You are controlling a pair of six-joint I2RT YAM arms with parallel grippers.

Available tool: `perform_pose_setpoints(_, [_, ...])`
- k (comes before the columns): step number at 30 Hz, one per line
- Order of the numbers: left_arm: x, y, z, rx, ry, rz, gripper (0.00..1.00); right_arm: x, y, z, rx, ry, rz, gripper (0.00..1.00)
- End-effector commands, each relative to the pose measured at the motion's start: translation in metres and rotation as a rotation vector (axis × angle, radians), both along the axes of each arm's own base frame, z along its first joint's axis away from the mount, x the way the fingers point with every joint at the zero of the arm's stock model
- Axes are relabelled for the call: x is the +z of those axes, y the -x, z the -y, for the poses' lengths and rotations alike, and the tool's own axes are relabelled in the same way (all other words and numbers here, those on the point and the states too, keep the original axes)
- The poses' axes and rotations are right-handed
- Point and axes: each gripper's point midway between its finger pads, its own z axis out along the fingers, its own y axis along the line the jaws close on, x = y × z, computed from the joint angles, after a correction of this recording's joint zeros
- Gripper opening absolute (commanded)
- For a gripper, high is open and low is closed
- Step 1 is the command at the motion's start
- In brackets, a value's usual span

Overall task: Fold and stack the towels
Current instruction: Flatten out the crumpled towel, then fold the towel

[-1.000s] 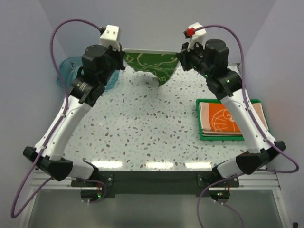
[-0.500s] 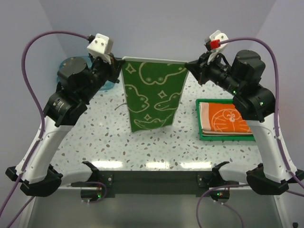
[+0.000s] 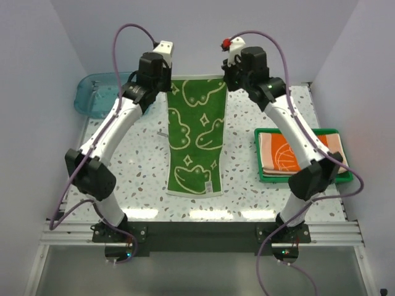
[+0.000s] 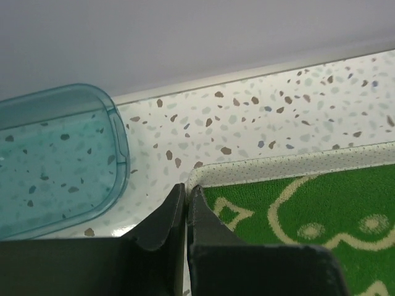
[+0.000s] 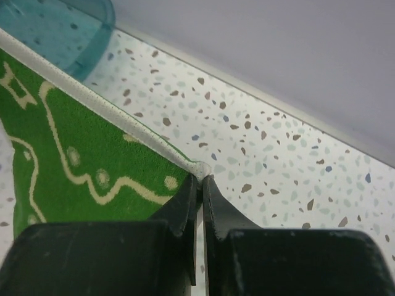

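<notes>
Top external: green towel (image 3: 196,139) hung stretched lengthwise over the bench (image 3: 136,166).
Left hand (image 3: 166,81) and right hand (image 3: 226,79) each pinched a far corner, likely so it would lie square for folding.

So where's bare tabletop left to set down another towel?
A bare strip lies between the green towel and the green tray holding the orange towel. A wider patch lies left of the green towel, nearer than the blue bin, partly under the left arm. Centre is covered; left gripper and right gripper pinch its far corners.
</notes>
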Motion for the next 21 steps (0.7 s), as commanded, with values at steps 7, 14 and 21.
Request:
perform_pose_setpoints(7, [-0.094,-0.078,-0.011,0.064,-0.074,-0.040,0.00,-0.079,-0.081,0.002,-0.064,0.113,0.037,0.00])
perform_pose_setpoints(14, [-0.115,-0.056,-0.011,0.038,-0.048,-0.102,0.00,-0.118,-0.060,-0.004,0.018,0.142,-0.076,0.00])
perform_pose_setpoints(21, [-0.184,0.031,-0.009,0.002,0.077,-0.375,0.00,-0.169,0.015,0.015,0.018,0.132,-0.346,0.00])
